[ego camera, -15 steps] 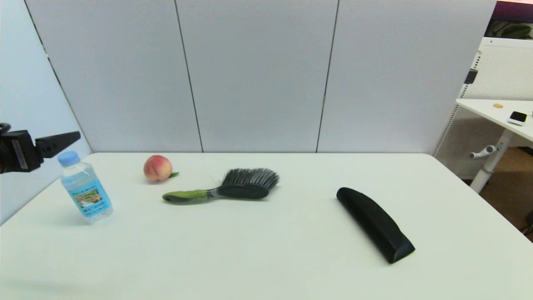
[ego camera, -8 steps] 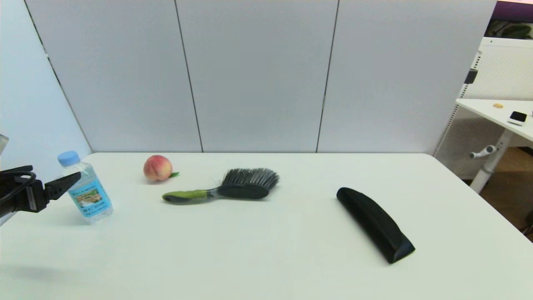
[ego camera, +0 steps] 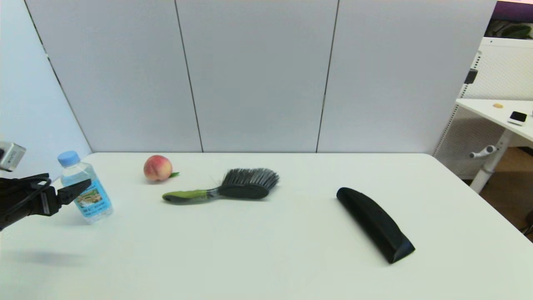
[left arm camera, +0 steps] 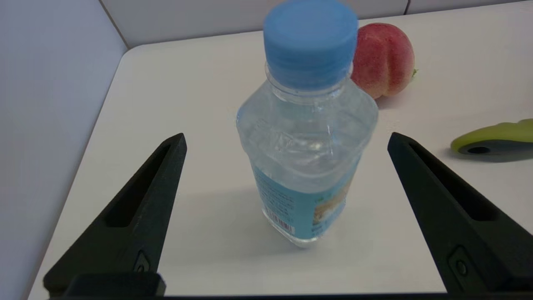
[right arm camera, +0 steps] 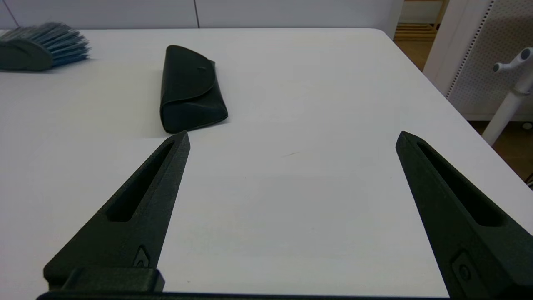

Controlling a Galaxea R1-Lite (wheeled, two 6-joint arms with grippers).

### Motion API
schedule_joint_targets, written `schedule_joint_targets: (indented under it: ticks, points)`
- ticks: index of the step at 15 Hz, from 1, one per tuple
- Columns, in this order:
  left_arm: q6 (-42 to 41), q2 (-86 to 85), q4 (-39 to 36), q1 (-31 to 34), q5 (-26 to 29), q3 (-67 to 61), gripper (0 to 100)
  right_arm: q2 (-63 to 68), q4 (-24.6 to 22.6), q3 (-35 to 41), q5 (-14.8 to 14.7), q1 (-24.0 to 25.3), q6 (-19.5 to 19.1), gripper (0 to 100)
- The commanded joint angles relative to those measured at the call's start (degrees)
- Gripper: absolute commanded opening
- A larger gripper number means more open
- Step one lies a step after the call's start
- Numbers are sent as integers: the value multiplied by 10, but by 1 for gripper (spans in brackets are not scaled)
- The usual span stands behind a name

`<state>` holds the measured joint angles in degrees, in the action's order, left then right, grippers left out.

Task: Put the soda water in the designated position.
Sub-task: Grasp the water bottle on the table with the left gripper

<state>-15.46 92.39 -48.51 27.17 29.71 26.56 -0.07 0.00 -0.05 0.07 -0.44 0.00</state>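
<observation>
From the head view, the soda water [ego camera: 85,189] stands upright near the left edge of the white table [ego camera: 266,258], with the peach [ego camera: 158,168] behind it and the green-handled brush [ego camera: 225,189] and black glasses case [ego camera: 374,225] farther right. The left gripper [ego camera: 73,189] is at the bottle's label; a second ago it was higher, up by the cap, so it has come down.

From the left wrist view, the left gripper [left arm camera: 287,143] is wide apart with the bottle between the fingers [left arm camera: 166,162], not touching. The bottle [left arm camera: 306,146] looks light, smooth and a bit squishy, so I think the label is the best place to squeeze, gently.

From the right wrist view, the right gripper [right arm camera: 291,139] is wide apart over bare table, near the case [right arm camera: 189,89], holding nothing
</observation>
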Motion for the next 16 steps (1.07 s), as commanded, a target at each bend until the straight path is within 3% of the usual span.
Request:
schedule_joint_targets:
  ticks: [1, 11, 16]
  points:
    - [3, 53, -33, 0, 6, 1, 100, 1, 0, 0, 0, 0, 0, 100]
    - [39, 0, -42, 1, 29, -35, 100, 1, 0, 0, 0, 0, 0, 100]
    - [69, 24, -100, 1, 29, -47, 100, 1, 0, 0, 0, 0, 0, 100]
